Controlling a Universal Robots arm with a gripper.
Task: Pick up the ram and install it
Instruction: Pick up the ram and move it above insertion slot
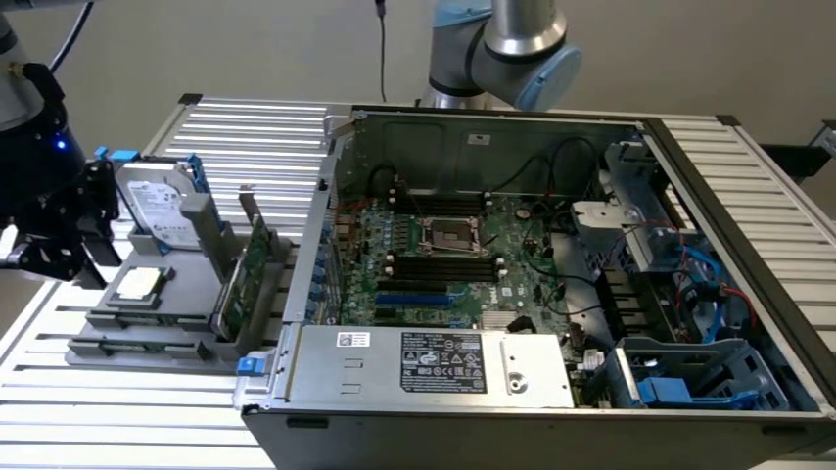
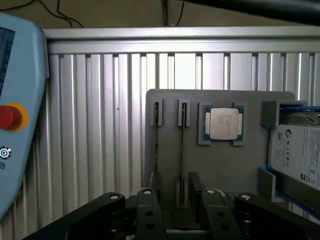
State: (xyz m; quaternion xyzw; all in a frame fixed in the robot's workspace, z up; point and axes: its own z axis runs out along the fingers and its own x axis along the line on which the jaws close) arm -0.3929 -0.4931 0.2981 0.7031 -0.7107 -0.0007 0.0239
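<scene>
The ram [image 2: 182,150] is found standing on edge in a slot of the gray holder [image 2: 225,167], its long axis running straight away from the gripper [image 2: 175,186], whose jaws are part open, apparently either side of its near end.

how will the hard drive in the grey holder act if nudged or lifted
The hard drive looks metal-cased, so probably stiff and heavy for its size. Upright on edge in the grey holder, it might tip if pushed.
</scene>
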